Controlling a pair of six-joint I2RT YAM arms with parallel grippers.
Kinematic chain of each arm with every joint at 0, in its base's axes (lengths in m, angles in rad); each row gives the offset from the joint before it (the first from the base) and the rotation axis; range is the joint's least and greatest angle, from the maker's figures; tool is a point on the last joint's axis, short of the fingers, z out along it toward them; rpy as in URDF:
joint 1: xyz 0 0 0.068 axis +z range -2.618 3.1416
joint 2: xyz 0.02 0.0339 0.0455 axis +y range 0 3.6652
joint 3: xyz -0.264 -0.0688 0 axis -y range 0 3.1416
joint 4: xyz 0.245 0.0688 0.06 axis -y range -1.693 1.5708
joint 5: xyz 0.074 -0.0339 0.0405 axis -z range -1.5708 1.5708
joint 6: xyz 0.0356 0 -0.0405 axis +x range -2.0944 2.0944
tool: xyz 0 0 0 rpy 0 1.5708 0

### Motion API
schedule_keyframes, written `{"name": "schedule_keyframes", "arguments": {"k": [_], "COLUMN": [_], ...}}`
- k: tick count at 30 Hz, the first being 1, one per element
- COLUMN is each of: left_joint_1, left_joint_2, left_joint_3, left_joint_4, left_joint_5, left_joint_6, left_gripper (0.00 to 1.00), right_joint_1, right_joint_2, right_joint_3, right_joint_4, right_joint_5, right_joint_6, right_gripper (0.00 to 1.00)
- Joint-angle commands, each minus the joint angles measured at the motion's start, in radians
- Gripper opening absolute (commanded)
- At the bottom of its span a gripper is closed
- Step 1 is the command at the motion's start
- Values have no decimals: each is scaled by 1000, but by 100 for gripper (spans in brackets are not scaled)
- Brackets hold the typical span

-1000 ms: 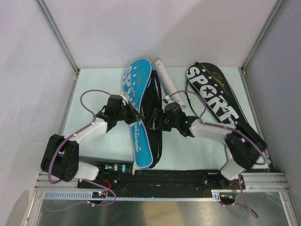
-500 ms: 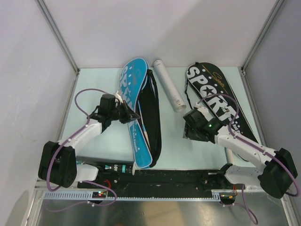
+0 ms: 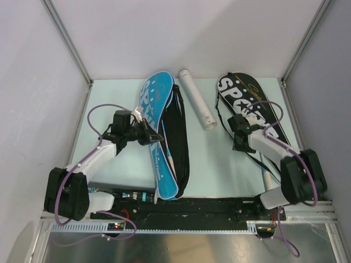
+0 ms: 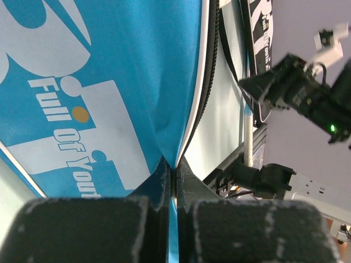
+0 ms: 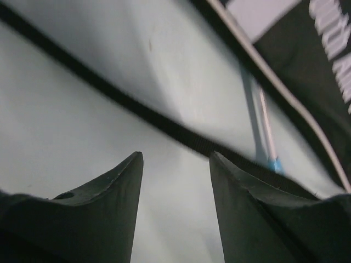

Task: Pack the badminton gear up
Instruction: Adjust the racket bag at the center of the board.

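Printed in white letters: "SPORT" large across the black cover (image 3: 253,107), and "Full Of Yout", cut short where the left gripper covers it, on the blue cover (image 4: 109,82).

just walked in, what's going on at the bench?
Badminton pack-up, midway. The left gripper is shut on the edge of the blue SPORT cover, which lies unzipped. The right gripper is open and empty, low over the table beside the black SPORT cover, with a black strap and a thin light-blue shaft just ahead of its fingers. A white tube lies between the covers, untouched.
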State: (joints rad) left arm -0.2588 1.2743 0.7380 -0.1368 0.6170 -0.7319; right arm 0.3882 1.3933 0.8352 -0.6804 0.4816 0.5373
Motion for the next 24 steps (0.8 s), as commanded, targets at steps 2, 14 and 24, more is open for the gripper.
{"name": "schedule_keyframes", "arguments": {"k": [2, 14, 24], "left_joint_1": [25, 46, 70], "left_joint_2": [-45, -53, -52], "left_joint_3": [-6, -7, -1], "left_joint_4": [27, 27, 27], "left_joint_5": [82, 79, 80], "left_joint_6": [19, 21, 19], "left_gripper": [0, 0, 0], "right_joint_1": [-87, -221, -327], "right_joint_2": [227, 458, 443], "right_joint_3": [172, 318, 340], "right_joint_4": [143, 348, 330], "right_joint_5": [63, 272, 33], "right_joint_6": [-245, -471, -476], "right_gripper": [55, 45, 52]}}
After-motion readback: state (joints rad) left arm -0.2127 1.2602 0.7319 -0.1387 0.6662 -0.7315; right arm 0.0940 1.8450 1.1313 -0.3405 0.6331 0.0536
